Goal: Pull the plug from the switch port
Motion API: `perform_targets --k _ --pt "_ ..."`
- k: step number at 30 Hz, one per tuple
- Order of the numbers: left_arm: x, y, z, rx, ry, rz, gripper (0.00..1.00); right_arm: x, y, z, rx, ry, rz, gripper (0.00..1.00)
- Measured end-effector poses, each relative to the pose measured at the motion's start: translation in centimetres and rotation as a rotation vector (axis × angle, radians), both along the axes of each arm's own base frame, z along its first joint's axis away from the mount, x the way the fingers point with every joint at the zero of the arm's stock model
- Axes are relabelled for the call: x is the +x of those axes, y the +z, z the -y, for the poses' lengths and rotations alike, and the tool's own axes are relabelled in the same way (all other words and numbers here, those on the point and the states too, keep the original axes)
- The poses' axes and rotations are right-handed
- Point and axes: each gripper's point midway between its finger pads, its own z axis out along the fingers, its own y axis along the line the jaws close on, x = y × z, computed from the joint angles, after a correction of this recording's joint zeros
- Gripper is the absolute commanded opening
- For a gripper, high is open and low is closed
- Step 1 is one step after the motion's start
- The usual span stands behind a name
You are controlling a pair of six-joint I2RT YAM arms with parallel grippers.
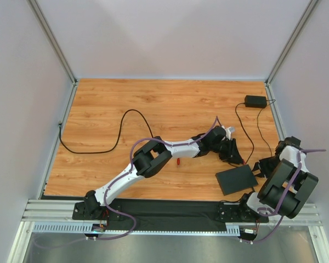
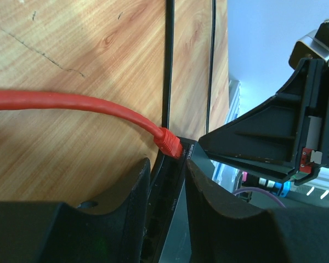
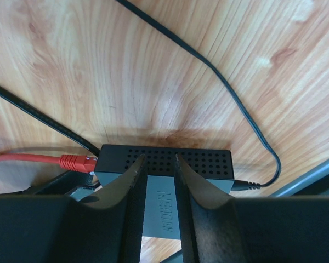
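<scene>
Your left end effector [image 2: 166, 164] is sitting part-open with nothing in it. There's a clear gap between the two fingers, and the edge of the switch [image 3: 208, 161] shows in that gap. The plug [image 2: 169, 143] is just ahead of the tips, a touch toward the left finger. It's seated in the switch's edge, so the switch port itself is hidden behind it. By my read the pull hasn't started.

What I'd do is ease forward until the pads bracket the plug body, not the red cable [image 2: 71, 101] behind it. If there's a latch tab, I can't see it from here. Then pull along the line the cable leaves on, ahead and left of the tips. Yanking sideways will probably just drag the box.

Your right end effector [image 3: 159, 160] is set narrow over the switch body, with the plug off to its left. I can't tell if it's clamping or only pressing, so check before you pull.

Left of your tips is open table [image 2: 71, 44] with the red cable running across it, so plenty of room there. Two black cables [image 2: 167, 55] run straight ahead, close to the plug. The right side is tight: the other end effector's body is just beside you, then the table edge and the wall [image 2: 252, 33].
</scene>
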Motion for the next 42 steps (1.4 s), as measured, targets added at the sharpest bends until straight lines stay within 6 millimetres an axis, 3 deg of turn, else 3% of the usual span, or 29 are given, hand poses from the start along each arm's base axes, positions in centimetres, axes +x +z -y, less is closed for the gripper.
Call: perform_targets --k 12,30,38,42 --pt "-0.6 0.2 0.0 -0.027 0.000 -0.065 0.36 0.2 -1.0 -1.9 0.083 0.005 0.047 0.29" --pt "-0.9 0.3 -0.8 -0.025 0.020 -0.111 0.38 0.6 -0.8 -2.0 0.093 0.008 0.068 0.29" --pt "-1.0 0.5 -0.9 -0.014 0.013 -0.135 0.30 1.0 -0.3 -1.5 0.071 0.015 0.082 0.30" --pt "-0.9 0.2 -1.0 0.005 0.010 -0.117 0.34 1.2 0.0 -1.1 0.053 0.026 0.090 0.30"
